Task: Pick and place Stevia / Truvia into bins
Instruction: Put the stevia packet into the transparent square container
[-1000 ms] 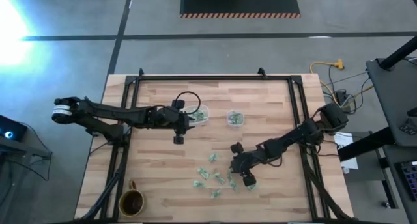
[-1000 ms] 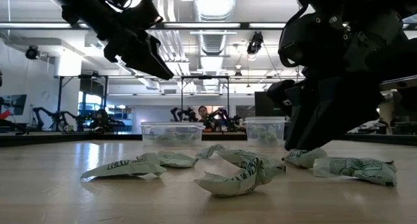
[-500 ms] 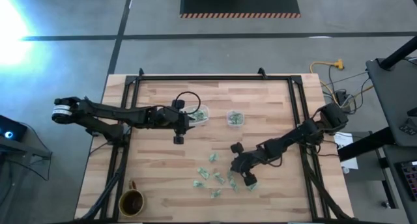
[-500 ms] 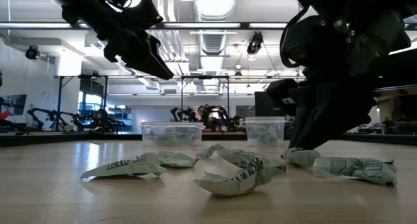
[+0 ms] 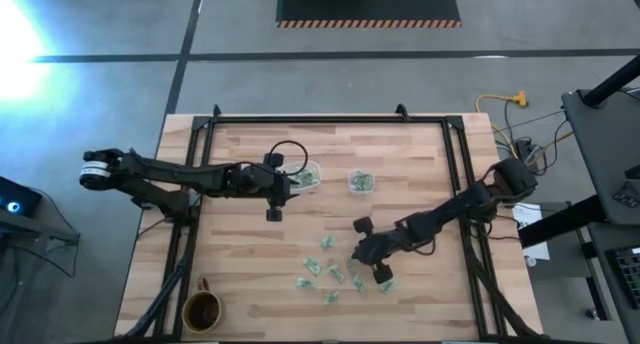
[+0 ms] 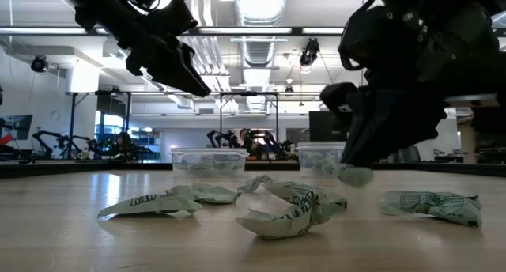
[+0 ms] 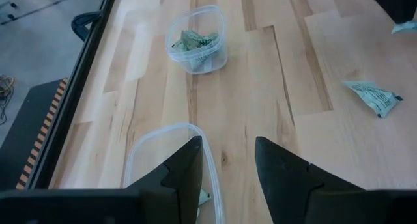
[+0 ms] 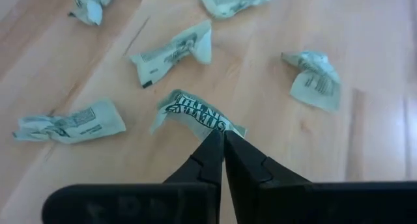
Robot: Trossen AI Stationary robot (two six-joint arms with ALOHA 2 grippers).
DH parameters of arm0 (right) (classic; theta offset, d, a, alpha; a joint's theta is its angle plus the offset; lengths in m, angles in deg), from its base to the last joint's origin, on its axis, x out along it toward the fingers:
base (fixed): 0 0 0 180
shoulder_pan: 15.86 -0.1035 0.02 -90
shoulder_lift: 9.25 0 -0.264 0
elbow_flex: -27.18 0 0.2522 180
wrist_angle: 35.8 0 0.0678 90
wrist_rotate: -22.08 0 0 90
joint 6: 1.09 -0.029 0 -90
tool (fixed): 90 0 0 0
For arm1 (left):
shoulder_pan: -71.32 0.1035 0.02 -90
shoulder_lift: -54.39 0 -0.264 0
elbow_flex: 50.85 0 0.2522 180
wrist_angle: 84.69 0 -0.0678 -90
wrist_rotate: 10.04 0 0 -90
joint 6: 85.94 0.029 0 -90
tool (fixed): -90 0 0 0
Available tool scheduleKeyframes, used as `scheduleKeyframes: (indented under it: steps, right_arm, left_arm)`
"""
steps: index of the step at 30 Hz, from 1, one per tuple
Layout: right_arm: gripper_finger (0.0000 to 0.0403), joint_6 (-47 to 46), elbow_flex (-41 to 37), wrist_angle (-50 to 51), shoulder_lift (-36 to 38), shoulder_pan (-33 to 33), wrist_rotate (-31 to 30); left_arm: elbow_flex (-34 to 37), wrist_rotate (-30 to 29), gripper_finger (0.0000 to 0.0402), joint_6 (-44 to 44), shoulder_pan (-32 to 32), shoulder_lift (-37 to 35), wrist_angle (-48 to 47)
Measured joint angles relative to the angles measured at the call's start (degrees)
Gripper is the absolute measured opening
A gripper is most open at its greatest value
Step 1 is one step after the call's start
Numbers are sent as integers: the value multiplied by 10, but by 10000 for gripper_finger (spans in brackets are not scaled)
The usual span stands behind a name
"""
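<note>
High view, mug (image 5: 201,309) (brown) near table (image 5: 250,239) corner

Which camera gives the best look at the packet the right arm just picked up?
The right wrist view: the packet fills the middle, pinched at the tip of the right tool, its printing visible. The low view shows it as a pale blob hanging clear of the table. From above the arm mostly hides it. The left wrist view doesn't clearly show it.

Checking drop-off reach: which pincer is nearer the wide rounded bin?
Left. The left pincer hangs right beside the wide bin; the right pincer, gripping a packet, is over the loose packets.
</note>
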Motion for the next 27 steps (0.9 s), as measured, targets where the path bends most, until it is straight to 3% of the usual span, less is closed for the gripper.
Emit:
scheduleKeyframes:
  steps: [9, 18, 27]
  right_arm:
    - [8, 44, 0, 45, 77, -6, -78]
    - [8, 55, -2, 138, 176, 3, -353]
    - [9, 22, -20, 144, 200, 84, -407]
  left_arm:
    - [0, 0, 125, 0, 0, 0, 1]
    - [0, 0, 125, 0, 0, 0, 1]
    - [0, 0, 125, 0, 0, 0, 2]
